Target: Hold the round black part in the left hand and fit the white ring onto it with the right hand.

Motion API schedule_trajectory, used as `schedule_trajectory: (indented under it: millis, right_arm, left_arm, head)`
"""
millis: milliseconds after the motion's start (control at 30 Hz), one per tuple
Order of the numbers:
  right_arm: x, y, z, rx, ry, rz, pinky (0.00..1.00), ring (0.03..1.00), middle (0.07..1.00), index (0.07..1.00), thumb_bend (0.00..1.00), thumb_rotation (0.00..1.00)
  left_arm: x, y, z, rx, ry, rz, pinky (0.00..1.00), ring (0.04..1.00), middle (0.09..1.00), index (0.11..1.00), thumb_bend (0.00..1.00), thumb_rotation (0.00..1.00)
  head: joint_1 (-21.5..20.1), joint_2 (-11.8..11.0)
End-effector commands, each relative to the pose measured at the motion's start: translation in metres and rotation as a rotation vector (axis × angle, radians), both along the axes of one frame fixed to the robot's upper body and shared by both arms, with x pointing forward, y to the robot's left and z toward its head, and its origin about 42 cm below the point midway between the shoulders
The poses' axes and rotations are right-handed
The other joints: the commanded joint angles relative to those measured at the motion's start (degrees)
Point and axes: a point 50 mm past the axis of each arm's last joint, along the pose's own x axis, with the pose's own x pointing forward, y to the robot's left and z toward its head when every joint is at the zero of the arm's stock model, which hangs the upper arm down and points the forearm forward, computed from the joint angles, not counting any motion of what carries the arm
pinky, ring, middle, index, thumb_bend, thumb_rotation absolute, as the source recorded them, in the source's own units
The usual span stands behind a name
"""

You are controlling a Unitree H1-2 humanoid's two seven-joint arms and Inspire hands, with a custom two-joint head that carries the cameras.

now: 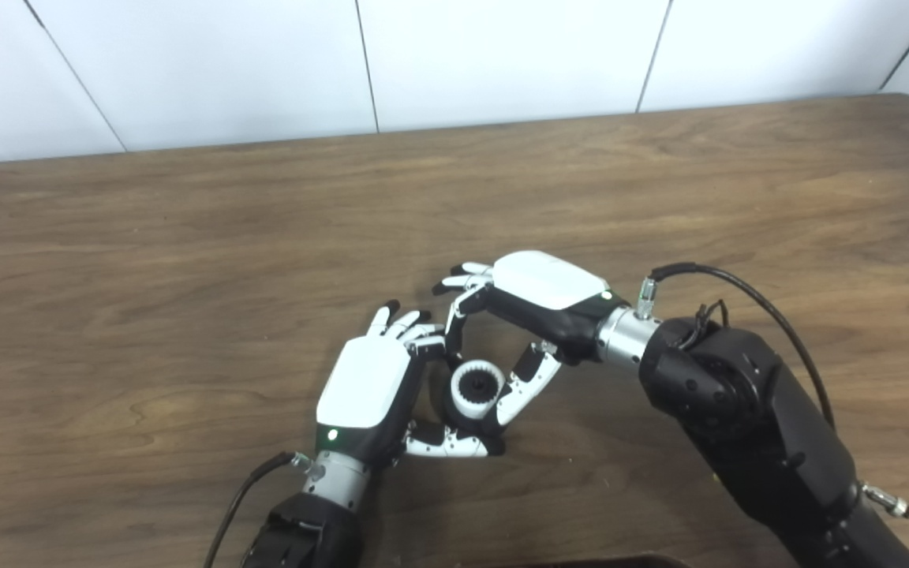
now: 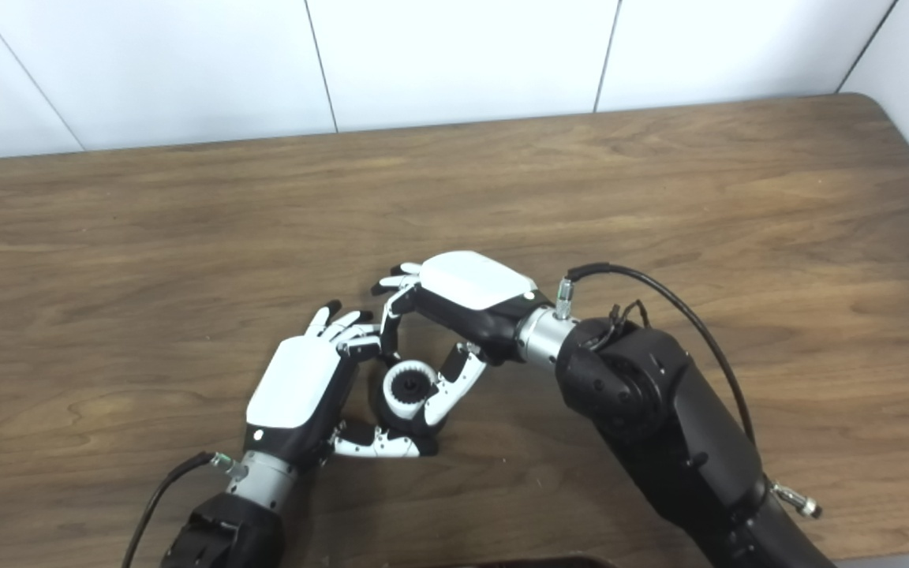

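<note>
The white ring (image 1: 464, 399) sits around the round black part (image 1: 480, 385), whose toothed dark centre shows inside it. Both are just above the wooden table (image 1: 186, 260), near its front middle. My left hand (image 1: 368, 386) is beside them on the left, its thumb curled under the part and its other fingers reaching past the far side. My right hand (image 1: 537, 288) comes in from the right, palm down. Its thumb (image 1: 529, 385) presses the ring's right side and a finger (image 1: 454, 325) comes down on its left. The part's lower body is hidden by the fingers.
White wall panels run behind the table's far edge. The rounded right corner of the table (image 2: 888, 106) is in view. A black cable (image 1: 746, 296) loops off my right wrist. A dark object (image 1: 581, 562) peeks in at the bottom edge.
</note>
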Motion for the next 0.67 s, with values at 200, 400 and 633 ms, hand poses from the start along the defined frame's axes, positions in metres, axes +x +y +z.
schedule_trajectory:
  millis: [200,400,633]
  right_arm:
    - [0.01,-0.017,0.034,0.024,-0.12,-0.048,0.86,0.967,0.897,0.678,0.99,0.28]
    - [0.017,-0.04,0.051,0.061,-0.109,-0.122,0.85,0.973,0.895,0.636,0.98,0.27]
    - [0.024,-0.06,0.069,0.079,-0.112,-0.184,0.82,0.966,0.902,0.627,0.99,0.26]
  left_arm:
    - [0.0,0.0,0.002,0.004,-0.01,-0.011,1.0,0.888,0.773,0.483,0.52,0.05]
    - [0.001,0.0,0.002,0.007,-0.011,-0.009,1.0,0.887,0.773,0.483,0.52,0.05]
    - [0.004,0.002,0.002,0.011,-0.006,-0.007,1.0,0.892,0.771,0.483,0.52,0.05]
  head:
    - [-0.2,0.0]
    - [-0.2,-0.2]
    - [-0.3,-0.4]
